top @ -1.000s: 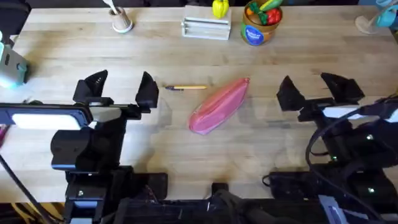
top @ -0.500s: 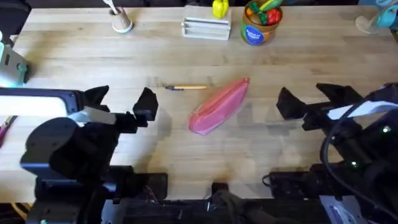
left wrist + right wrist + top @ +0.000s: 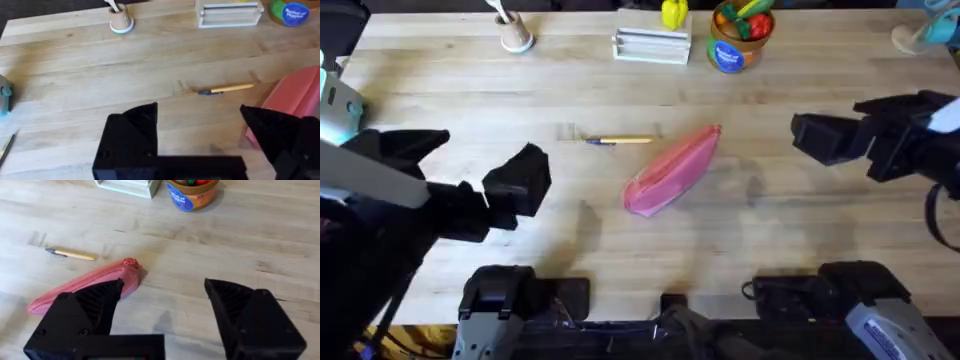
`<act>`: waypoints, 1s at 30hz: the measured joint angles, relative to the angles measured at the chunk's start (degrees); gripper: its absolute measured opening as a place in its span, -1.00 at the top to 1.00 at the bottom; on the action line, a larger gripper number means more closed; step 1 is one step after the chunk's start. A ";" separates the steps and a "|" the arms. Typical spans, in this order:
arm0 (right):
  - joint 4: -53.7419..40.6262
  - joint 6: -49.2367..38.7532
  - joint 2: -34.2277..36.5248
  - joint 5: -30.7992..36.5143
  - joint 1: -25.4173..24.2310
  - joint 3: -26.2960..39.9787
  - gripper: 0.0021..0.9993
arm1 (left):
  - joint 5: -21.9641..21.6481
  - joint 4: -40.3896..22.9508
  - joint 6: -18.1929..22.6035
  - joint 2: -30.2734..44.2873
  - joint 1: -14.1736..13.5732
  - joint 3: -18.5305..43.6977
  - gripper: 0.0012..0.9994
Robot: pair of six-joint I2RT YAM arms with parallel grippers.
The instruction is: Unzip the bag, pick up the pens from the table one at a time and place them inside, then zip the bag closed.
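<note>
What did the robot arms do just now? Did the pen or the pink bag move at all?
Both arms moved. The left pincer swung higher and out to the left, and the right pincer lifted farther up the table toward the right edge. Both are open and holding nothing. The pen and the pink bag stayed put on the table, and the bag looks zipped shut.
</note>
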 joint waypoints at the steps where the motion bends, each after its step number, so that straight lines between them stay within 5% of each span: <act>1: -1.10 -0.49 1.74 -0.10 0.00 1.95 -0.99 | 0.14 -1.33 0.66 1.47 0.00 1.57 -0.99; 7: -3.39 -2.83 7.74 -0.63 0.00 8.19 -0.99 | 2.37 -10.01 6.91 10.93 -0.01 9.82 -0.99; 14: -3.83 -4.39 8.42 -0.69 0.00 8.62 -0.99 | 10.13 -14.20 13.41 17.16 -0.01 11.90 -0.99; 21: -3.83 -5.33 8.42 -0.80 0.00 8.64 -0.99 | 13.60 -17.68 14.00 17.15 0.00 11.94 -1.00; 30: -2.19 -5.45 8.42 -0.82 0.00 8.64 -0.99 | 18.84 -13.29 13.80 17.15 -0.02 8.93 -0.99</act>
